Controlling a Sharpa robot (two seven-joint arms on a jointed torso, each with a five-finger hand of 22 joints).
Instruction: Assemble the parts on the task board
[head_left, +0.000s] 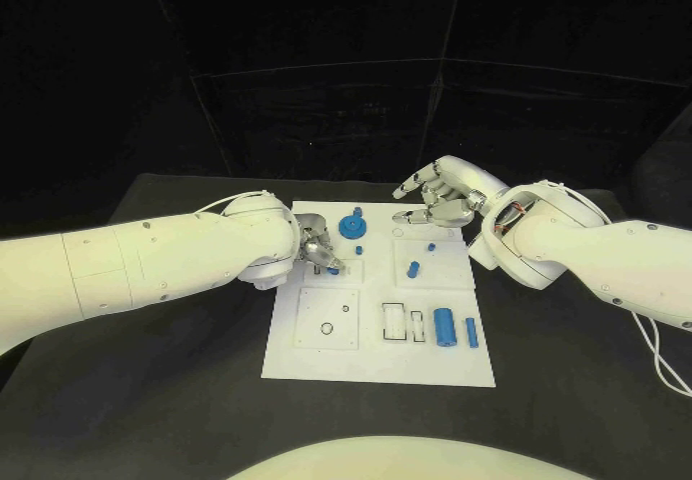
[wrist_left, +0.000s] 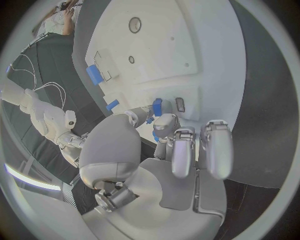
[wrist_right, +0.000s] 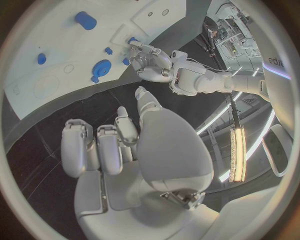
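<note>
Black desk, white task board (head_left: 378, 360) in the middle of it. Left hand (head_left: 320, 250) at board's far-left area pinching a small blue part (head_left: 333, 269) with its fingertips. Right hand (head_left: 441, 195) hovers over the board's far-right corner, fingers loosely curled, holding nothing. Blue gear-like part (head_left: 355, 226) near far edge, small peg (head_left: 414, 268) mid-board, two cylinders (head_left: 453, 328) toward near-right edge. Parts look like rigid light plastic, likely slippery: pinch them across the sides. No readable writing on board
</note>
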